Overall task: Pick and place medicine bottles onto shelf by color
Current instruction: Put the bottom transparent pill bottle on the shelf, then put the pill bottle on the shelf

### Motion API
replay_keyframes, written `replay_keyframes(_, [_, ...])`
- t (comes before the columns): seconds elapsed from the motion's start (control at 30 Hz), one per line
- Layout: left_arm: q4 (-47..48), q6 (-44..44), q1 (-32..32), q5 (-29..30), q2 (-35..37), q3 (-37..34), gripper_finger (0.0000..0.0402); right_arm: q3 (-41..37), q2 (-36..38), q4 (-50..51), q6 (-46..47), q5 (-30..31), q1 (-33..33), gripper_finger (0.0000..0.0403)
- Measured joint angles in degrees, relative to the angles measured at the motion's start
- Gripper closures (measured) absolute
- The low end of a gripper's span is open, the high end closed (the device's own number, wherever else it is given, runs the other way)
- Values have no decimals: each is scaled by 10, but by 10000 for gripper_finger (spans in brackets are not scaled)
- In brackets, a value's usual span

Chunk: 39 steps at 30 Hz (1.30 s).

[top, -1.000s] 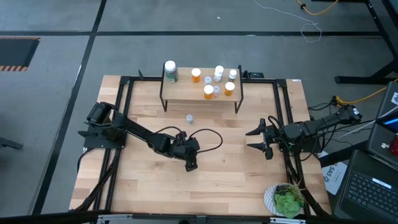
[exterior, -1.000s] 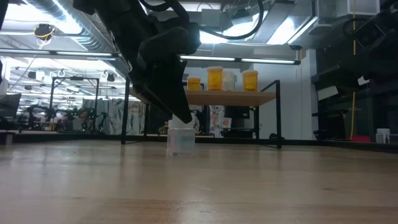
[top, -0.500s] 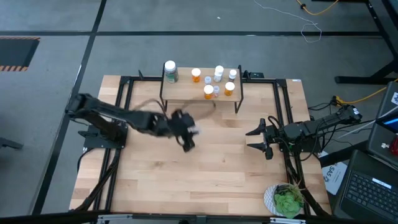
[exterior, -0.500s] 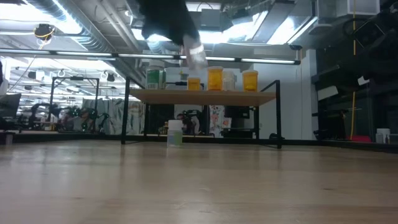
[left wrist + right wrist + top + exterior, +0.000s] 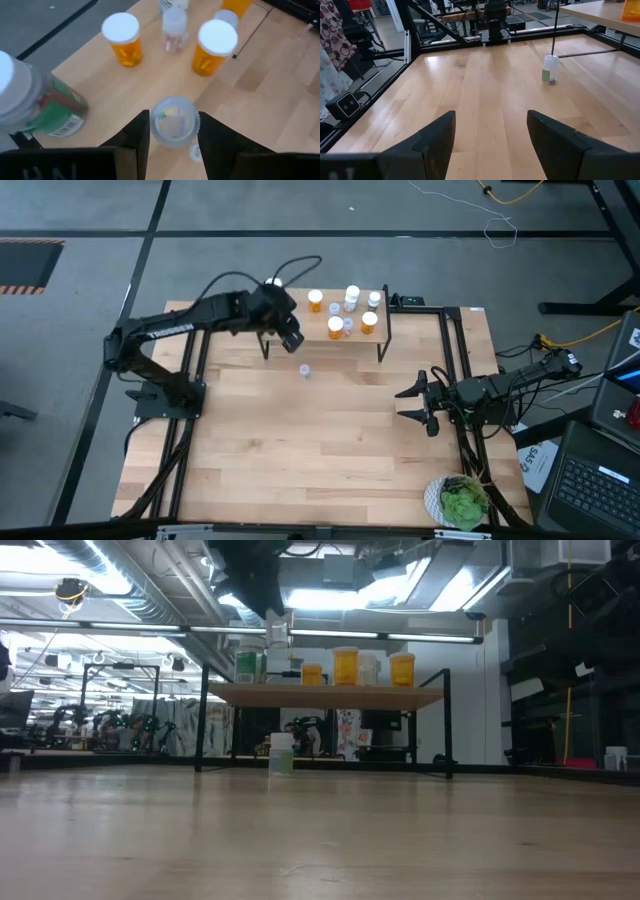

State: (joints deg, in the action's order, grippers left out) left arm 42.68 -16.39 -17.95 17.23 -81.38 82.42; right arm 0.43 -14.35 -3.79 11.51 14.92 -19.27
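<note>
My left gripper [image 5: 291, 338] hangs over the shelf's [image 5: 320, 333] left front part, shut on a small clear bottle [image 5: 174, 122]; the low view shows it above shelf height [image 5: 277, 635]. On the shelf stand orange white-capped bottles [image 5: 124, 42] [image 5: 212, 47], small clear ones [image 5: 174, 31] and a larger green-labelled bottle [image 5: 47, 107]. Another small clear bottle [image 5: 304, 370] stands on its base on the table before the shelf. My right gripper [image 5: 412, 405] waits open at the table's right side. My left gripper pinches the small clear bottle by its round side [image 5: 156, 125] between the two fingers. The fingers slant down from the table's left-near side. The bottle is clear of the shelf board, its top end facing the wrist camera.
The shelf stands on thin black legs [image 5: 262, 345] [image 5: 380, 348] at the table's far middle. A green plant in a white pot [image 5: 462, 502] sits at the near right corner. A black frame runs around the tabletop [image 5: 450, 370]. Bare wood fills the table's middle [image 5: 320, 450].
My left gripper has risen from the table's middle and swung toward the far edge, ending over the shelf's left front. It has stayed shut on the small clear bottle, which has come off the table and been lifted above the shelf.
</note>
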Motion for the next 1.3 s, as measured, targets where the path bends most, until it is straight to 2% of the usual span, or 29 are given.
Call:
replay_keyframes(0.2, [20, 8, -63, -32, -27, 0, 278, 0, 0, 0, 0, 0, 0, 155])
replay_keyframes(0.37, [50, 20, -84, -37, -52, 1, 278, 0, 0, 0, 0, 0, 0, 155])
replay_keyframes(0.67, [39, 47, -83, -32, -73, 1, 276, 0, 0, 0, 2, 0, 0, 155])
replay_keyframes(1.03, [33, 56, -80, -11, -74, 1, 212, 0, 0, 0, 2, 0, 0, 155])
replay_keyframes(1.3, [-17, 64, -80, 0, -70, 1, 200, 0, 0, 0, 2, 0, 0, 155])
